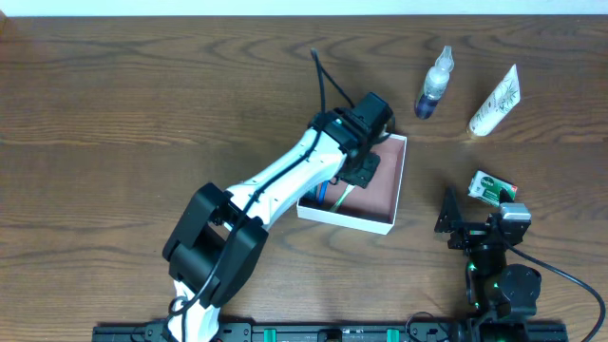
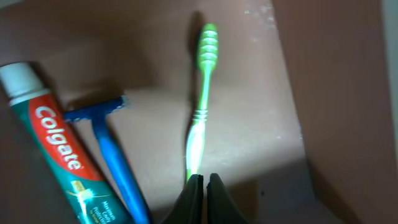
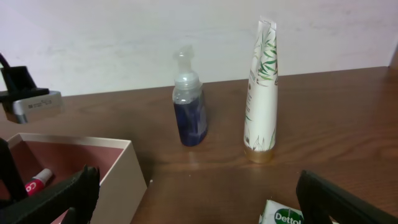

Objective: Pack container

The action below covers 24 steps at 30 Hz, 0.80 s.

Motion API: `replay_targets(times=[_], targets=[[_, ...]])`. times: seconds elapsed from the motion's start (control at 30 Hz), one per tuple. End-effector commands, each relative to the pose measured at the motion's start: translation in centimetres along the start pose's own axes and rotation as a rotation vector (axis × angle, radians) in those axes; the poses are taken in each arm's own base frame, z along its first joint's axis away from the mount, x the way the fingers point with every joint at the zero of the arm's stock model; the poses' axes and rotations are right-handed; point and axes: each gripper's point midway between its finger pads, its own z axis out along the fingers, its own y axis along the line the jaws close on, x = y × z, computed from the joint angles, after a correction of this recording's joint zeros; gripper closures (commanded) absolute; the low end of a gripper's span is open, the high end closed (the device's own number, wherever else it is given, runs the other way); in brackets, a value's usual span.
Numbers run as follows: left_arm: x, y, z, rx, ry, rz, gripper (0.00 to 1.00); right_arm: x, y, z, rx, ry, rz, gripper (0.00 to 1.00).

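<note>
Below, wood-grain table (image 1: 142,95); pale wall (image 3: 124,37); left gripper (image 2: 204,180) closed, empty, in container (image 1: 347,218); right gripper (image 3: 199,196) wide, empty.

Left gripper (image 2: 203,182) hung inside container (image 1: 348,221), tips at the handle end of the toothbrush (image 2: 202,106); razor (image 2: 109,149) and toothpaste (image 2: 53,149) crowded the floor on one side, the other side lay bare. Bottle (image 1: 433,87) and tube (image 1: 496,102) stood upright beyond the far wall, apart, open table (image 1: 142,95) between
</note>
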Motion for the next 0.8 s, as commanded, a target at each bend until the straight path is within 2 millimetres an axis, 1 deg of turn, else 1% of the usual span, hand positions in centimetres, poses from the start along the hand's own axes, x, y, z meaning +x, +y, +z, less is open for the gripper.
replay_targets(times=[0.0,0.3,0.43,0.57,0.7,0.77], targets=[[-1.2,-0.5,-1.4,0.017,-0.045,0.033,0.94,0.0,-0.1,0.0,0.002,-0.001,-0.009,0.01],[-1.0,-0.9,-1.2,0.019,-0.04,0.076,0.94,0.0,-0.1,0.0,0.002,-0.001,-0.009,0.01],[-0.5,-1.7,-0.3,0.021,-0.022,0.096,0.94,0.0,-0.1,0.0,0.002,-0.001,-0.009,0.01],[0.0,-2.9,1.0,0.027,-0.006,0.133,0.94,0.0,-0.1,0.0,0.002,-0.001,-0.009,0.01],[0.0,-3.9,1.6,0.035,-0.011,0.158,0.94,0.0,-0.1,0.0,0.002,-0.001,-0.009,0.01],[0.1,-4.1,2.0,0.035,-0.007,0.163,0.94,0.0,-0.1,0.0,0.002,-0.001,-0.009,0.01]])
